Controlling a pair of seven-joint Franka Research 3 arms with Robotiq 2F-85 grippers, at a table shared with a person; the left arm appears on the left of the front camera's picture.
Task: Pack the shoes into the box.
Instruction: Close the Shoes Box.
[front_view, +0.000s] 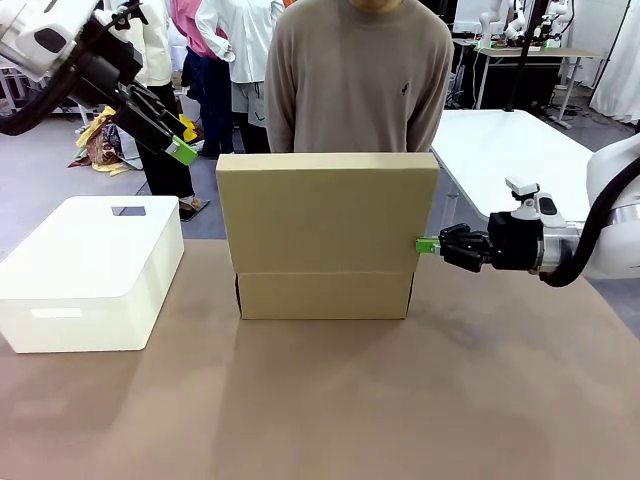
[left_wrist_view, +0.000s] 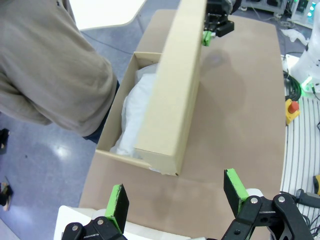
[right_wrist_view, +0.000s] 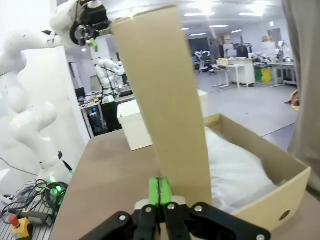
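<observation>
One box (front_view: 325, 235), one white bin (front_view: 90, 270) — two claws.

The box (front_view: 325, 235) is showing plain tan-brown cardboard, with white tissue paper (left_wrist_view: 136, 117) lining its inside. The tabletop (front_view: 330, 400) is showing a flat brown. The bin (front_view: 90, 270) is showing white all over. Both the left gripper (front_view: 180, 140) and the right gripper (front_view: 424, 245) are showing black with green pads. The person's sweater (front_view: 360, 85) is showing greyish beige.
</observation>
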